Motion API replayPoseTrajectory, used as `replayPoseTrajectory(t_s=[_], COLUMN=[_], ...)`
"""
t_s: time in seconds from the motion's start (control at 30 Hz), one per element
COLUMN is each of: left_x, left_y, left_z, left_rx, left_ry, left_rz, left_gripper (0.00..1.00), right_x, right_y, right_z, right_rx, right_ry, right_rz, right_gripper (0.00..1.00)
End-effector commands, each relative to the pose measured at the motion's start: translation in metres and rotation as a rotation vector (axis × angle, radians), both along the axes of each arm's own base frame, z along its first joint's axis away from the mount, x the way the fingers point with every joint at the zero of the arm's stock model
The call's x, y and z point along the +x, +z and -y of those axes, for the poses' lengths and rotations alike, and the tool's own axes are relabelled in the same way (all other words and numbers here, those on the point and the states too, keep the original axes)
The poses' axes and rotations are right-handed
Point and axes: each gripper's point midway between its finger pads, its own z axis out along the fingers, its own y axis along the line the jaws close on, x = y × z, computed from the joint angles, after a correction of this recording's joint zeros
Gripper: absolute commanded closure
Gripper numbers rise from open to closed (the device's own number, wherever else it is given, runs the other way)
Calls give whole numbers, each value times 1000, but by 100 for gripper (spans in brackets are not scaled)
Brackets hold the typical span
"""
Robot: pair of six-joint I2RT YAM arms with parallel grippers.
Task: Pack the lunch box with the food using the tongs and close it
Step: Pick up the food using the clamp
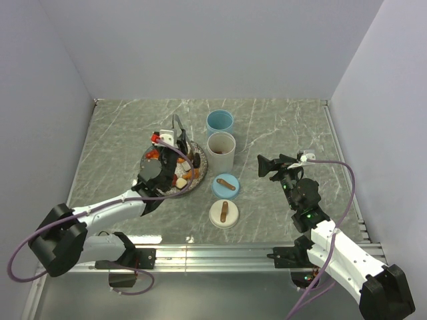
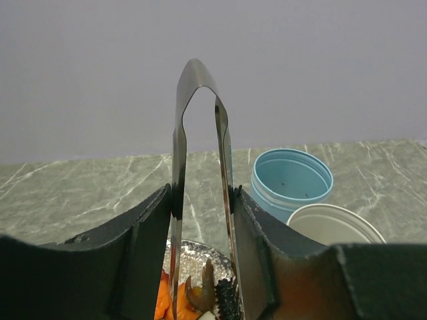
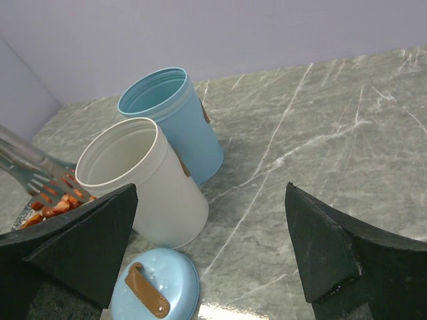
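Left wrist view alone shows the grip: left gripper (image 2: 202, 220) part closed, pinching both arms of the long slim grey metal tongs (image 2: 178, 147), joined end up, above small orange, brown and black food pieces (image 2: 175, 303) on the round silver plate (image 2: 190, 255). Right wrist view: right gripper (image 3: 210, 193) spread wide, holding nothing. Top view count: two cups, tall blue cup (image 1: 219, 122) and tall white cup (image 1: 221, 152); two lids off them, round blue lid (image 1: 225, 185) and round white lid (image 1: 224, 213).

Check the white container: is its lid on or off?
Off. The white container stands upright with an open mouth; its white lid lies flat on the table, beside the blue lid.
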Motion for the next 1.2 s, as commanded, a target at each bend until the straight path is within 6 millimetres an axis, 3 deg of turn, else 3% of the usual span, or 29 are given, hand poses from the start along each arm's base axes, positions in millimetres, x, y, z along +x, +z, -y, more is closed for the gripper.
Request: replayPoseTrajectory(t_s=[0.0, 0.2, 0.97, 1.17], left_x=[3, 12, 19, 24], left_y=[19, -4, -29, -33], left_z=[-6, -5, -4, -2], left_rx=[-99, -83, -117, -113], left_ry=[25, 48, -4, -12], left_rz=[80, 37, -10, -21], left_gripper=[52, 53, 54, 61], right_x=[2, 2, 0, 0], right_y=[17, 17, 19, 19], right_z=[2, 2, 2, 2], right_rx=[10, 11, 14, 13], right_ry=[-5, -5, -3, -3], right_rz=[59, 60, 64, 64], right_gripper=[2, 2, 2, 2])
